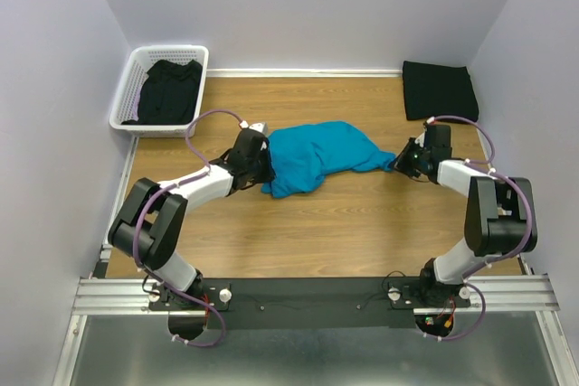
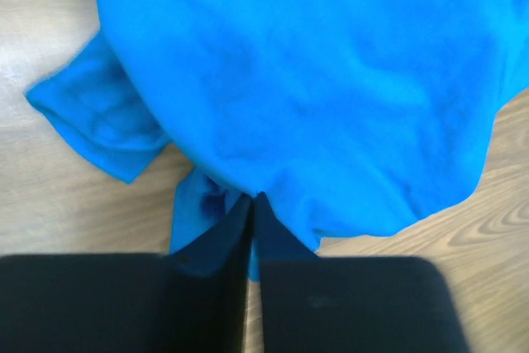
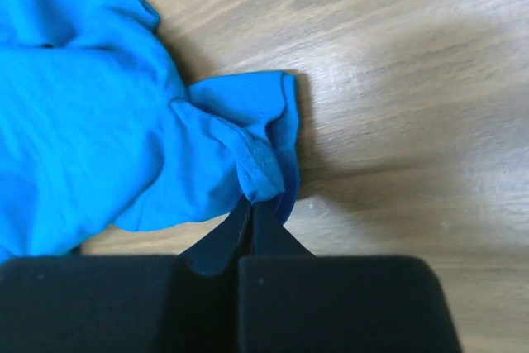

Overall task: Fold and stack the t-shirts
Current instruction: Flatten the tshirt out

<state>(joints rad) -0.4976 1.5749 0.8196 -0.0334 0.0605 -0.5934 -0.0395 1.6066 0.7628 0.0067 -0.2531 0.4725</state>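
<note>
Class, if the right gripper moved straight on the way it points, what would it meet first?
The teal t-shirt: the right gripper is shut on a fold of its edge, so fabric lies ahead.

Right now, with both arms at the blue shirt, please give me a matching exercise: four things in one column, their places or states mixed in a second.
Things:
1. teal t-shirt
2. folded black t-shirt
3. white basket
4. right gripper

Places or states:
A. far right corner of the table
B. shut on a teal fabric edge
C. crumpled in the middle
D. far left, black clothes inside

Pairs: 1-C, 2-A, 3-D, 4-B
</note>
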